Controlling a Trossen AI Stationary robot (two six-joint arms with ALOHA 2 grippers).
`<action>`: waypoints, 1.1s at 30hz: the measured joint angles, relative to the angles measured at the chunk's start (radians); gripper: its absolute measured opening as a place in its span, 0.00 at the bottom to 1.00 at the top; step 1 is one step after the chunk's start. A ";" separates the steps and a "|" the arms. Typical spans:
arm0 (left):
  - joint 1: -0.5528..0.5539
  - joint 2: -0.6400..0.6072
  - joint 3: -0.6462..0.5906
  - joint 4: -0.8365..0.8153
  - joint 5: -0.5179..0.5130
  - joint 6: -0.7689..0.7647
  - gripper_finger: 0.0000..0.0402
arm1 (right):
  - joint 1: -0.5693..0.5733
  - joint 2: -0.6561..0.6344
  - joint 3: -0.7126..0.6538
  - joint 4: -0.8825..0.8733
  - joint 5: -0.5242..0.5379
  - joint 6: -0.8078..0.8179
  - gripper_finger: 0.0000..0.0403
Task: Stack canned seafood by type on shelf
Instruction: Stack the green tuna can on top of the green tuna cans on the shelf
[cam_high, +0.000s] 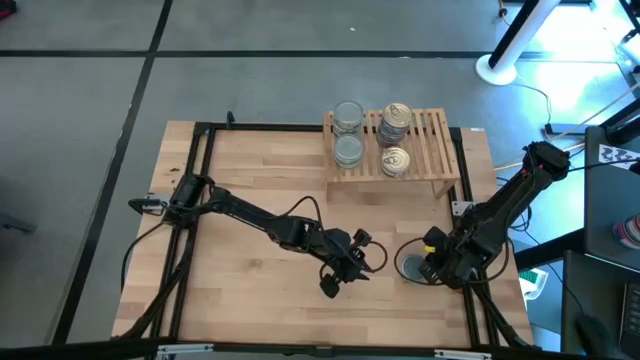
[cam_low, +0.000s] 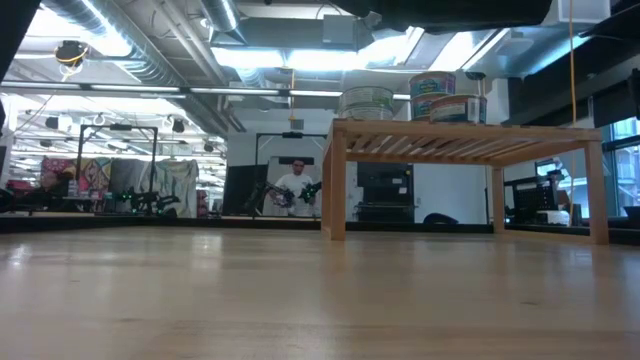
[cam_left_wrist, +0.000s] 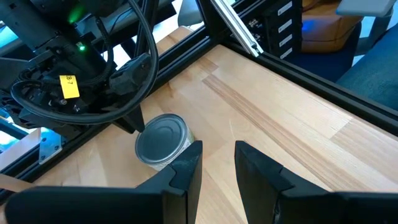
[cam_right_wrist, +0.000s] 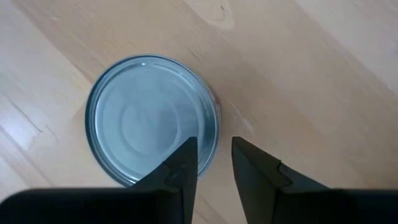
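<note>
Above a silver-topped tin (cam_right_wrist: 151, 118) on the table, right claw (cam_right_wrist: 213, 163) narrowly parted, empty, left claw (cam_left_wrist: 216, 167) likewise.

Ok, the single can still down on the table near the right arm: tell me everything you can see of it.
The can is a short round tin with a plain silver-grey top, ringed by a raised rim, no pull ring visible. It stands upright on the plank tabletop, in front of the shelf and apart from it. The right gripper hovers directly above its edge, jaws narrowly parted and empty, not touching it. The left gripper points at it from the side, also clear of it.
</note>
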 joint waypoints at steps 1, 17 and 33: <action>0.000 0.000 0.000 0.000 0.000 0.000 0.22 | 0.000 0.000 0.000 0.000 0.000 0.000 0.25; 0.000 0.000 0.000 0.000 0.000 0.000 0.22 | 0.000 0.000 0.000 0.000 0.016 0.003 0.25; 0.000 0.000 0.000 0.000 0.000 0.000 0.22 | 0.000 0.000 -0.069 0.101 0.053 0.007 0.25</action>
